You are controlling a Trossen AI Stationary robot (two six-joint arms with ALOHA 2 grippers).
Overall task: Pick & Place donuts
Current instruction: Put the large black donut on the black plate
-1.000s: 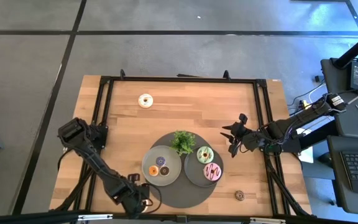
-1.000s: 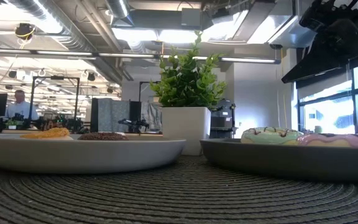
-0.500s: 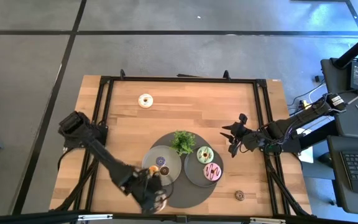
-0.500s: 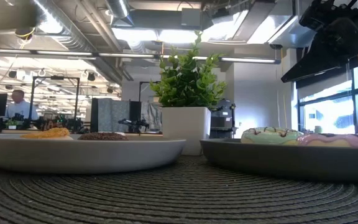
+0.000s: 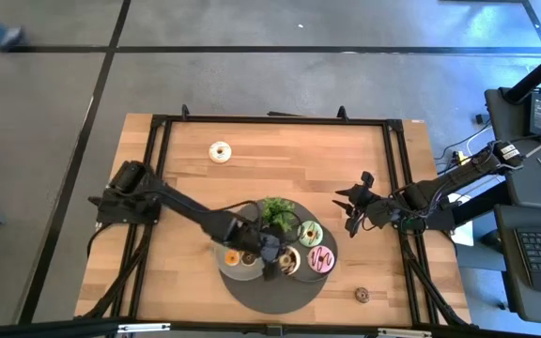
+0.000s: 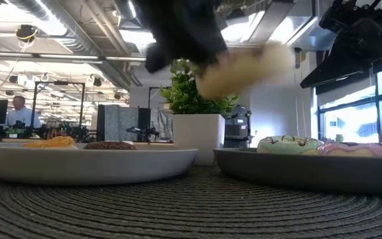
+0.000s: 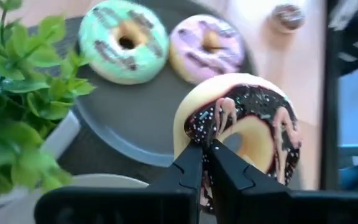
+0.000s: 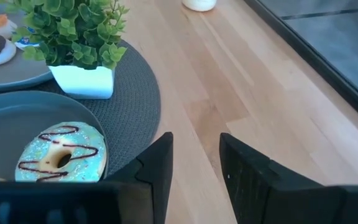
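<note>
My left gripper (image 7: 205, 155) is shut on a chocolate-iced donut (image 7: 241, 127) with pink drizzle and sprinkles. It hangs over the dark round mat (image 5: 270, 293), between the two grey plates, and shows blurred in the low view. The right plate (image 5: 296, 268) carries a green donut (image 5: 310, 234) and a pink donut (image 5: 321, 259). The left plate (image 5: 238, 272) carries an orange mini (image 5: 232, 257) and a brown mini (image 5: 248, 257). My right gripper (image 8: 194, 162) waits open, right of the mat. My left gripper pinches the chocolate donut between its two fingers (image 7: 191, 163) at the ring's edge (image 7: 194, 134) on the side nearest the wrist. The donut (image 6: 244, 66) is lifted clear, high above the plates and tilted, its iced face turned toward the wrist camera.
A small potted plant (image 5: 276, 214) stands on the mat's far part, close to my left gripper. A white donut (image 5: 219, 151) lies on bare wood toward the far left. A brown mini (image 5: 362, 296) lies near the right near corner. Black frame rails border the table.
My left arm has swung from the table's near edge, left of the mat, toward the right and far side. It now reaches over the mat between the two plates. The chocolate donut has travelled with it, clear of the table.
</note>
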